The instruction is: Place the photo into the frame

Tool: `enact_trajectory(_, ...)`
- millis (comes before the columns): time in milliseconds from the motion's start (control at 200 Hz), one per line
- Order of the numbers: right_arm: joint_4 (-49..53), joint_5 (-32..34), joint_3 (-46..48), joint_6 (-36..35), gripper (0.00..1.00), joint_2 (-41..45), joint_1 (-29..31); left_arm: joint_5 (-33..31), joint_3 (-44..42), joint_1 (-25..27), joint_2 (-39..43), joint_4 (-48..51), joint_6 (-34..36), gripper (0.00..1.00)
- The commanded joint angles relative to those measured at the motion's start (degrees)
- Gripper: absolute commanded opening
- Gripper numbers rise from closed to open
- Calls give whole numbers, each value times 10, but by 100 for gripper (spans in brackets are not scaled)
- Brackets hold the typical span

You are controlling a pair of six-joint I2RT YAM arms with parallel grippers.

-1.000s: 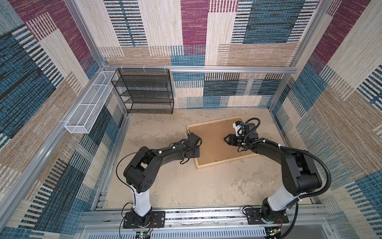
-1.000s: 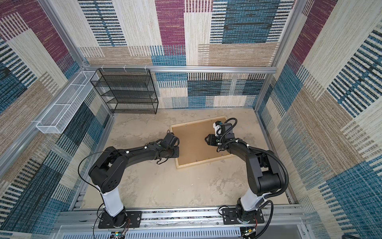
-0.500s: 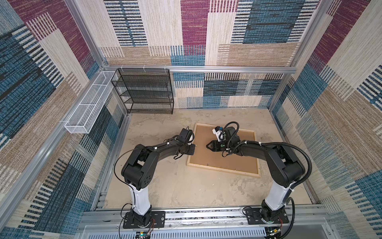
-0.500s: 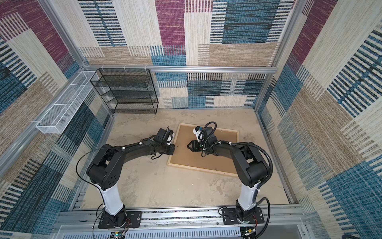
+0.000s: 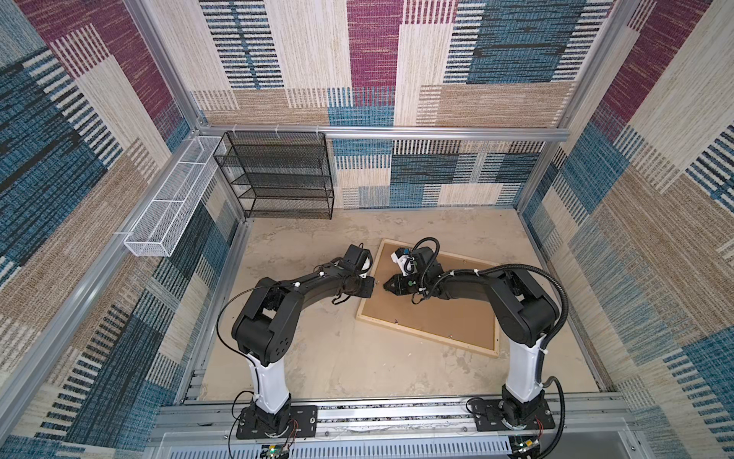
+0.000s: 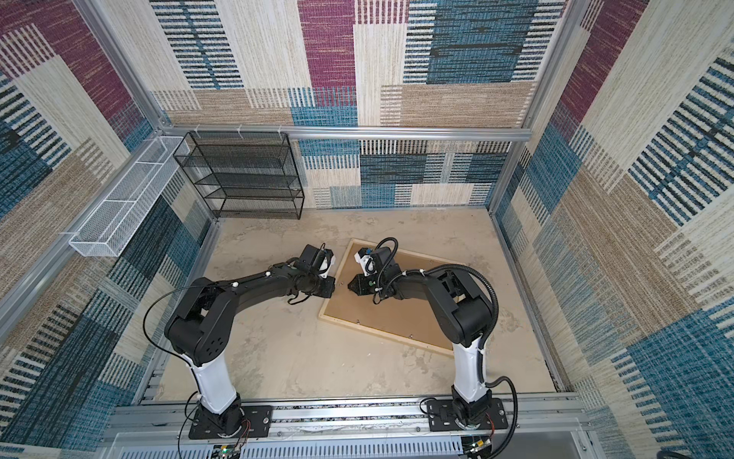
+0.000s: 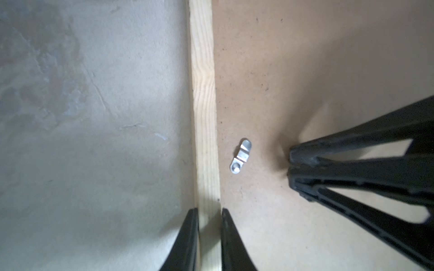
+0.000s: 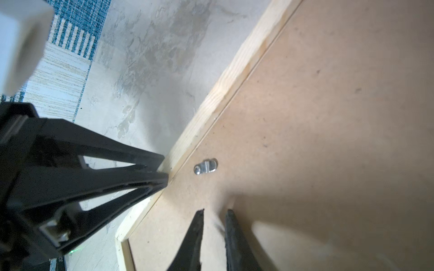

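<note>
A black mesh rack [image 5: 278, 175] is seen at the back of the table [image 5: 317, 357], against the patterned wall [image 5: 437, 183]. A white wire basket [image 5: 167, 206] is hung on the side wall rail. A brown backing board [image 5: 437, 314] is laid flat, with a small metal clip [image 7: 240, 156] on it near its edge.

One frame [image 5: 427, 330], one backing board [image 5: 445, 314], one clip [image 7: 241, 156], one rack, one basket.

Walls [image 5: 373, 63] on three sides wear woven patchwork of blue, beige, tan and magenta, framed by aluminium rails [image 5: 397, 132]. A black mesh shelf [image 5: 278, 177] stands at the back left of the mottled beige floor [image 5: 357, 365]. A white wire basket [image 5: 167, 206] hangs on the left wall.
</note>
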State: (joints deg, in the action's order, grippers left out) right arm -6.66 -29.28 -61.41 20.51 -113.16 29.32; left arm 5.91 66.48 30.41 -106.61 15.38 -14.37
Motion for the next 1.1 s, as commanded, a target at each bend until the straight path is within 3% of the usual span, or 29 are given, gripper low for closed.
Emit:
enact_trajectory(0, -7, -6, -11, 4, 19, -12, 3, 23, -1, 0, 7, -3, -11, 17)
enact_trajectory(376, 17, 6, -49, 8, 17, -61, 5, 37, 5, 1, -7, 1, -24, 9)
enact_trajectory(691, -25, -84, -60, 29, 17, -93, 5, 44, 0, 2, -8, -5, -31, 7)
enact_trajectory(1092, -41, -127, -71, 36, 16, -111, 5, 46, -1, 3, -6, -6, -31, 5)
